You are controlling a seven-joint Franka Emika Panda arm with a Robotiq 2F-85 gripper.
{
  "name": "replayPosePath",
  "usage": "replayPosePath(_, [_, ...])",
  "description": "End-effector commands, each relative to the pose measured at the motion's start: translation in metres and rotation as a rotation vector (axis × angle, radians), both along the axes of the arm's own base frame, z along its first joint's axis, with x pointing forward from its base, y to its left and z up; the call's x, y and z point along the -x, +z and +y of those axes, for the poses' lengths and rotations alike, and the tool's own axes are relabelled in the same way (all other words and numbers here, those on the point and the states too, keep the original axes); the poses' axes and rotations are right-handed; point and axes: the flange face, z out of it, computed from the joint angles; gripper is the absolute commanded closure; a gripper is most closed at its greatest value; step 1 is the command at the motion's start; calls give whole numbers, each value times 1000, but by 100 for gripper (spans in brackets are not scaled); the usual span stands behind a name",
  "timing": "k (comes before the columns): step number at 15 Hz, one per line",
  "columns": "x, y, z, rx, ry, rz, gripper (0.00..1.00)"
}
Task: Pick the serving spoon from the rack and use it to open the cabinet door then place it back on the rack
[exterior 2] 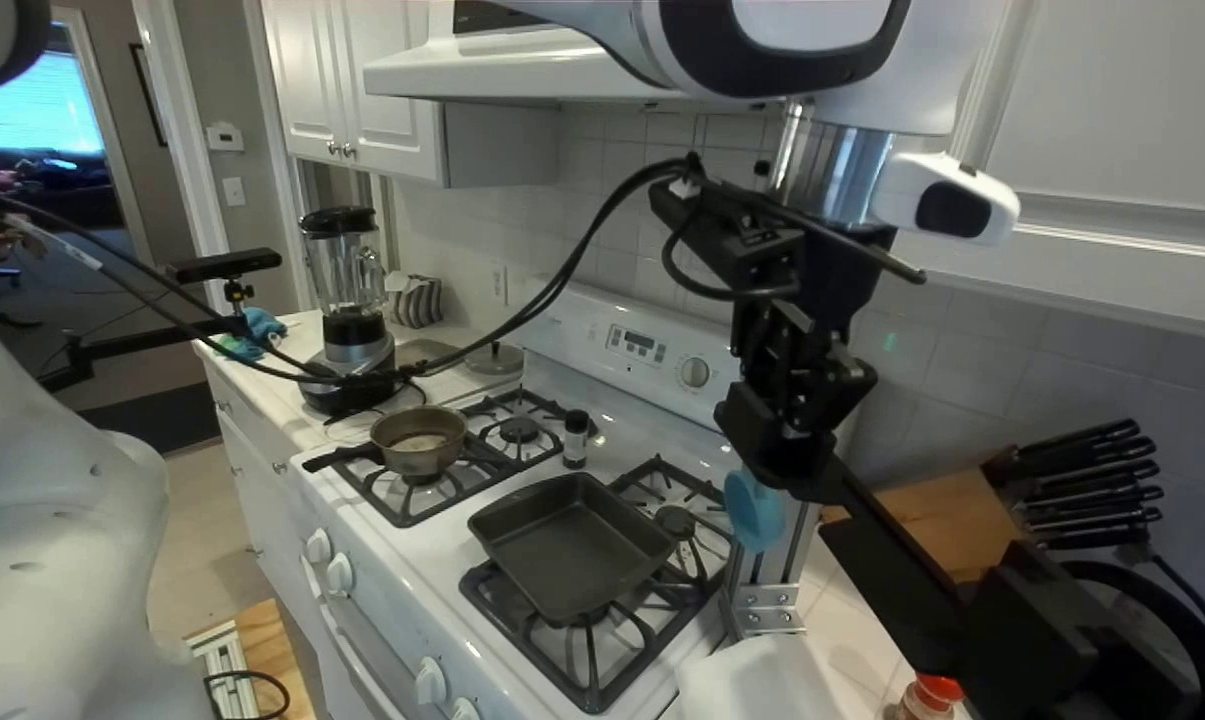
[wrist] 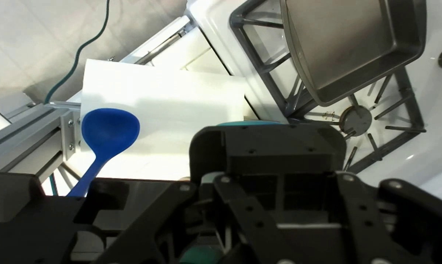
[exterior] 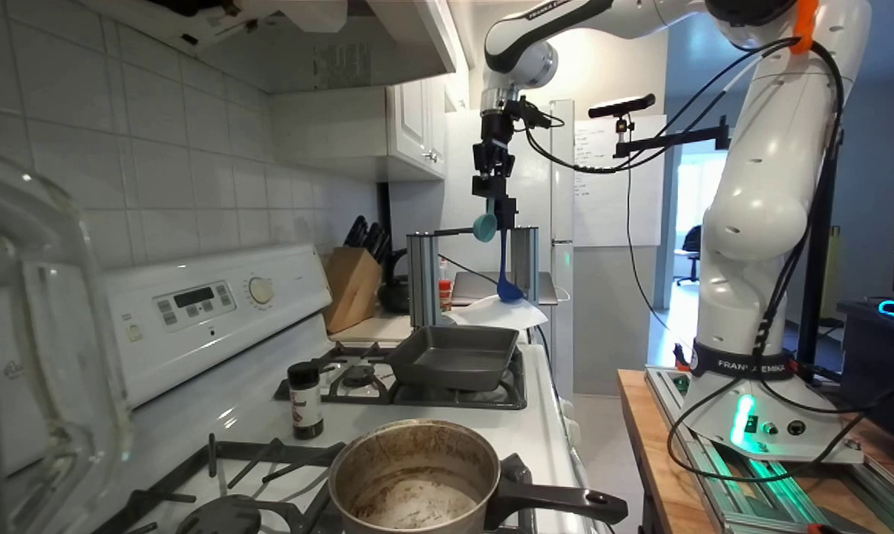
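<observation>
My gripper (exterior: 490, 180) is above the rack (exterior: 423, 285), shut on the black handle block of a teal spoon (exterior: 484, 227). The teal bowl points down, level with the rack's top bar; in the wrist view only its edge (wrist: 250, 123) peeks past the black block. A blue spoon (exterior: 507, 289) hangs bowl-down from another black block at the rack, also visible in the wrist view (wrist: 110, 128). Which of these is the serving spoon I cannot tell. The cabinet door (exterior: 412, 122) is closed.
A wooden knife block (exterior: 352, 289) stands close beside the rack. On the stove are a black square pan (exterior: 458, 356), a pot (exterior: 417, 475) and a seasoning jar (exterior: 305, 400). The range hood (exterior: 357, 55) juts out above. A red-capped jar (exterior 2: 927, 695) is near the rack.
</observation>
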Motion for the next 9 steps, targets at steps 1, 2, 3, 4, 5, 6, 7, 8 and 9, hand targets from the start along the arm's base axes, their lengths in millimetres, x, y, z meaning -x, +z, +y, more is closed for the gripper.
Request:
replayPosePath(1, [30, 35, -20, -63, 8, -105, 78])
replayPosePath(2, [35, 46, -27, -78, 11, -150, 78])
replayPosePath(3, [37, 57, -34, -79, 8, -195, 78])
replayPosePath(4, [37, 67, -40, -84, -1, -241, 78])
replayPosePath(5, [35, 79, -47, -85, -22, -292, 78])
replayPosePath(6, [32, 89, -52, -85, -46, -336, 78])
replayPosePath(7, [28, 100, -57, -71, -81, -383, 78])
replayPosePath(8, [23, 111, -61, -65, -90, -425, 78])
replayPosePath(9, [20, 124, -68, -40, -125, -471, 78])
